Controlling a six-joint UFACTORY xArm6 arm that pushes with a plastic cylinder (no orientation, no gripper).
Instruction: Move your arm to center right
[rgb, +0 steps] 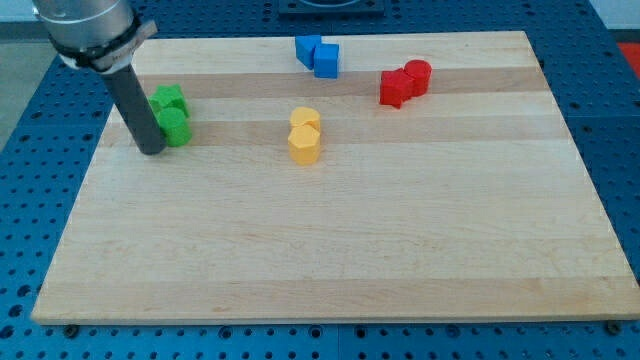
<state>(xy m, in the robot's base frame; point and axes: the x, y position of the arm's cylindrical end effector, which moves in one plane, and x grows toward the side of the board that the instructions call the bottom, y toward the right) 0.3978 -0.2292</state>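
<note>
My tip (152, 150) rests on the wooden board (330, 250) at the view's left, just left of and touching or nearly touching two green blocks (171, 114) that sit one behind the other. Two yellow blocks (304, 135) stand near the board's middle, to the right of my tip. Two blue blocks (318, 55) sit at the view's top centre. Two red blocks (404, 82) sit at the upper right. The centre right of the board lies far from my tip.
The board lies on a blue perforated table (30, 150). The arm's grey body (85, 30) hangs over the board's upper left corner.
</note>
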